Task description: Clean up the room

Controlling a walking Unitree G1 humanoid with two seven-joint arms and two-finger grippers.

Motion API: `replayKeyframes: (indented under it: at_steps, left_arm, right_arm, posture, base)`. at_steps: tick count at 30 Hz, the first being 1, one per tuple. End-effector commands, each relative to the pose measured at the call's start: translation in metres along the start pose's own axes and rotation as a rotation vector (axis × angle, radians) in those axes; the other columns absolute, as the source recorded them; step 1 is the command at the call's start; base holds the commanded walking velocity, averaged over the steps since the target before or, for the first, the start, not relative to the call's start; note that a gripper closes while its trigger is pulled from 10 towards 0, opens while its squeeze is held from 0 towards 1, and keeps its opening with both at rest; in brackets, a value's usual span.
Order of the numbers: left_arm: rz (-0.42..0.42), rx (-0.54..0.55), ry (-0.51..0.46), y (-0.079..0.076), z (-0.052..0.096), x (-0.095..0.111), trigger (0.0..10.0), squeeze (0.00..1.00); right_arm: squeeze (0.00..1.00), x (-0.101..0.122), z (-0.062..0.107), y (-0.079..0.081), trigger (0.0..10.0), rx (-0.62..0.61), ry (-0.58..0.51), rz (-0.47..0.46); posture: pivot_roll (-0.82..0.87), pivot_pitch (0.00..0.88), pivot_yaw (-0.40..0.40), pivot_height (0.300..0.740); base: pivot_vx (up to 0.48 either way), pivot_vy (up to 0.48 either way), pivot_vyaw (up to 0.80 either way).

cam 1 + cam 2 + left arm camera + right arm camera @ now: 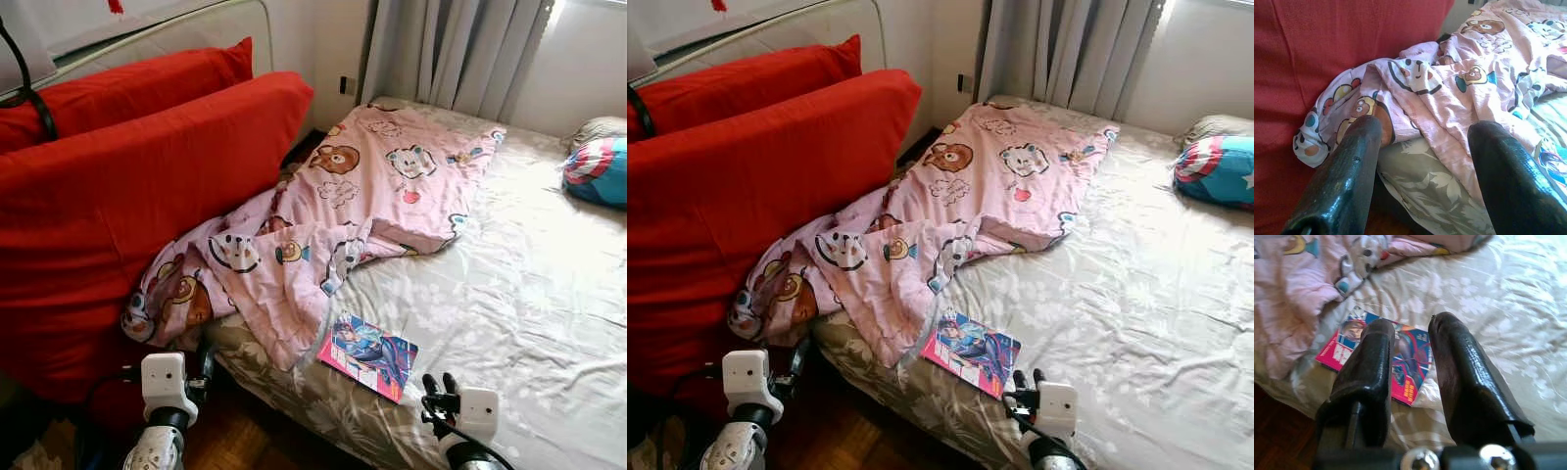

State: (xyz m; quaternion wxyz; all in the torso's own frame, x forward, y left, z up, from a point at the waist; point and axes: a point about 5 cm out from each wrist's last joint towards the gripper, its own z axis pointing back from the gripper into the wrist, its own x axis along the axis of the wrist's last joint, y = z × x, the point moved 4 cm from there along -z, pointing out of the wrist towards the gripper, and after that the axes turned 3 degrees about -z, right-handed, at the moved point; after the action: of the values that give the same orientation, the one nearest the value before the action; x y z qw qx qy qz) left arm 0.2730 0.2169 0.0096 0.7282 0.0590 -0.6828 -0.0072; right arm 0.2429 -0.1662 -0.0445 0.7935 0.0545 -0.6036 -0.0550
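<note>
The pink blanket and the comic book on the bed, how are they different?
The pink blanket is big, soft and crumpled, spilling over the bed's edge; the comic book is small, flat and stiff, lying near the edge. The blanket shows cartoon animals on pale pink; the book's cover is bright pink and blue. The right tool points at the book, the left tool at the blanket. Both rest on the bed.

Both head views look down across the bed (509, 294). The left wrist view faces the pink blanket (1459, 83) closely; the right wrist view faces the comic book (1400, 357).
</note>
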Motion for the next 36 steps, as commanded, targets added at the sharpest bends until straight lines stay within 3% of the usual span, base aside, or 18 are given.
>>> replayKeyframes:
  at_steps: [1,7,16,19,26,36]
  left_arm:
    - [0.006,0.007,0.029,0.003,0.006,-0.005,10.0,0.00]
    - [0.014,0.000,0.036,0.001,0.007,-0.003,10.0,0.00]
    - [0.044,-0.027,0.044,-0.012,0.003,0.000,10.0,0.00]
    - [0.081,-0.009,0.043,-0.012,0.000,0.004,10.0,0.00]
    - [0.082,-0.031,0.027,-0.022,-0.004,0.013,10.0,0.00]
    - [0.089,-0.030,0.021,-0.024,-0.012,0.022,10.0,0.00]
  right_arm:
    - [0.00,-0.001,0.002,0.003,10.0,0.011,-0.001,0.010]
    - [0.00,0.001,0.002,0.001,10.0,-0.003,0.003,0.026]
    - [0.00,0.003,0.006,-0.015,10.0,-0.068,-0.013,0.032]
    - [0.00,0.003,0.000,-0.009,10.0,-0.047,0.015,0.034]
    - [0.00,0.011,-0.006,-0.004,10.0,-0.006,0.001,0.049]
    - [0.00,0.011,-0.017,0.004,10.0,0.028,0.044,0.046]
  posture:
    - [0.00,0.075,-0.007,0.740]
    - [-0.02,0.080,-0.002,0.735]
    - [-0.04,0.144,-0.011,0.720]
    - [-0.04,0.160,-0.027,0.720]
    - [-0.04,0.170,-0.042,0.700]
    - [-0.03,0.150,-0.033,0.690]
  base:
    - [0.000,0.000,0.00]
    - [0.000,0.000,0.00]
    - [0.000,0.000,0.00]
    - [0.000,0.000,0.00]
    - [0.000,0.000,0.00]
    - [0.000,0.000,0.00]
